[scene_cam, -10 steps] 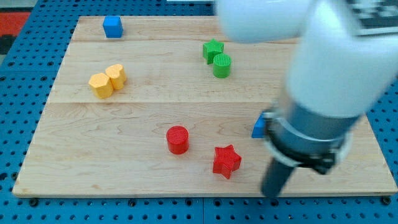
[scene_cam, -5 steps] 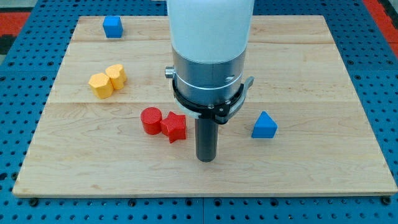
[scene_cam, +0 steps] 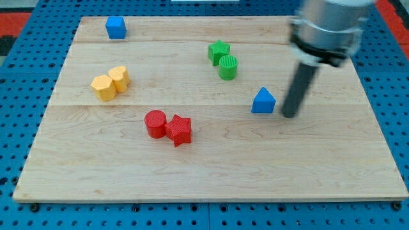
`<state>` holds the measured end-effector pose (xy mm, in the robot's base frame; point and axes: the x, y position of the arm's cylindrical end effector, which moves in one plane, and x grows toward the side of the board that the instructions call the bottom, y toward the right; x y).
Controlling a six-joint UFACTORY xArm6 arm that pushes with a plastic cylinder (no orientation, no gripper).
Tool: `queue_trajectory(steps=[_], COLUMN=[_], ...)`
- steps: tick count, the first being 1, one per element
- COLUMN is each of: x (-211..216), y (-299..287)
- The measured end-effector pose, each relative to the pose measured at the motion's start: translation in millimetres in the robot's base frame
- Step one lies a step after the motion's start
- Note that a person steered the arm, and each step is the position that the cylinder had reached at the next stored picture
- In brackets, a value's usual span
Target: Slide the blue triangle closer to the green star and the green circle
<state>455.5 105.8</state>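
Here the tip stands just right of the blue triangle, holding nothing, apparently placed to shove it up-left toward the green star and green circle.

A pale wooden board lies on a blue pegboard surface. Near the board's top-left corner sits a blue cube. Below it, toward the view's left, two yellow blocks touch: one at lower left, the other at upper right, their shapes hard to make out. Nearer the view's bottom, a red cylinder rests against a red star on its right.
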Motion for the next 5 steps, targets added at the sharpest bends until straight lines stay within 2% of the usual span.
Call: queue_trajectory(steps=[1, 2, 3, 4, 5], x=[-37.9, -30.3, -28.6, -75.1, -69.6], y=[-93.2, -112.6, -115.7, -107.6, -83.7])
